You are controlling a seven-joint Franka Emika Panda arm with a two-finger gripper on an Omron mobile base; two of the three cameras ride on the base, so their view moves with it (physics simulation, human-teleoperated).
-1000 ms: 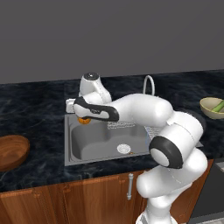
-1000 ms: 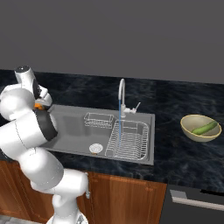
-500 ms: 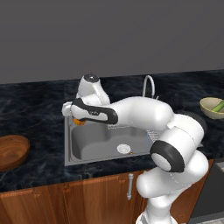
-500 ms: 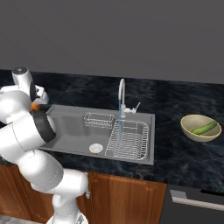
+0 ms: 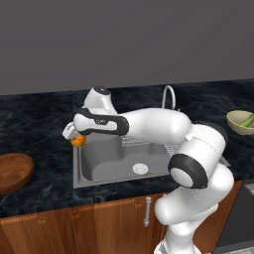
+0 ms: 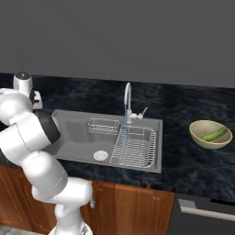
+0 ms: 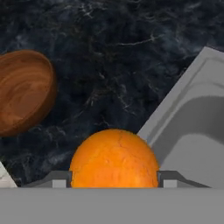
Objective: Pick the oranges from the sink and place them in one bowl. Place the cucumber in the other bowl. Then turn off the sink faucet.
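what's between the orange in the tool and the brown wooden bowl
Nothing visible. The tool holds the orange over the sink's left edge, and just bare dark counter lies between it and the wooden bowl.

Surface [image 5: 34, 124] dark glossy veined stone, sink [image 6: 78, 133] matt brushed grey steel, wooden bowl [image 7: 22, 92] reddish with smooth grained sheen, orange [image 7: 114, 159] finely dimpled skin, faucet [image 6: 127, 98] polished chrome, cabinet fronts [image 5: 64, 230] warm wood.
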